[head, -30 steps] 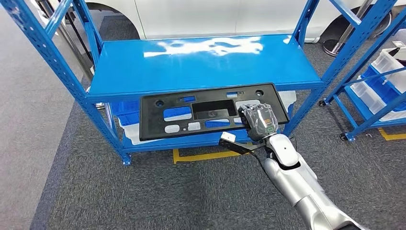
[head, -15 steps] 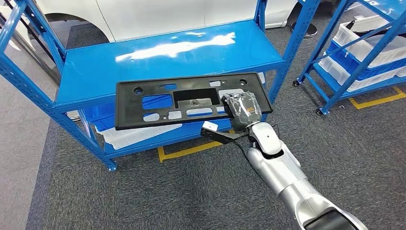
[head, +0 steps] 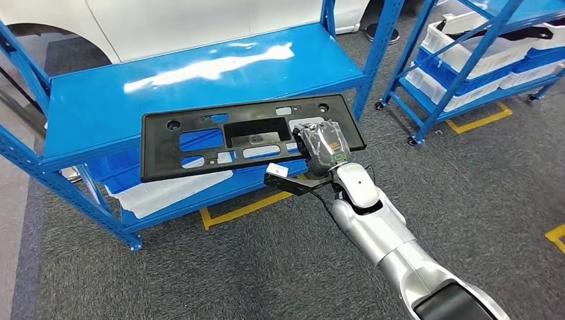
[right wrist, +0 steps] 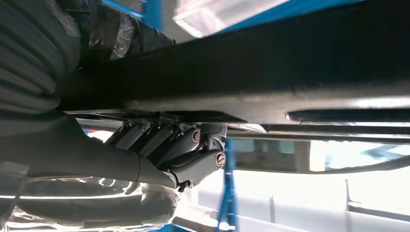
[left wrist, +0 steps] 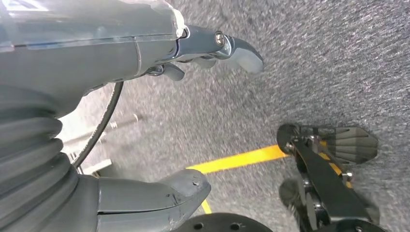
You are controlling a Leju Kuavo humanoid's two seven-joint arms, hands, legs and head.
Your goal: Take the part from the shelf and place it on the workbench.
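A long flat black plastic part (head: 233, 137) with several cut-outs is held level in front of the blue shelf (head: 166, 80), clear of its board. My right hand (head: 323, 148) grips the part near its right end, thumb beneath. In the right wrist view the part (right wrist: 270, 72) crosses the picture as a dark slab, with my right hand's fingers (right wrist: 188, 145) curled against its upper face. My left hand (left wrist: 145, 96) hangs over the grey carpet, its fingers apart and nothing between them.
A second blue rack (head: 466, 60) with white and blue bins stands to the right. White and blue trays (head: 153, 190) lie on the shelf's lower level. A white car body (head: 166, 20) is behind the shelf. Grey carpet with yellow floor tape (head: 243, 208) lies in front.
The whole picture has shifted left as the camera turned right: the shelf slid leftward and the right rack came further in. The part stays in my right hand, now farther off the shelf.
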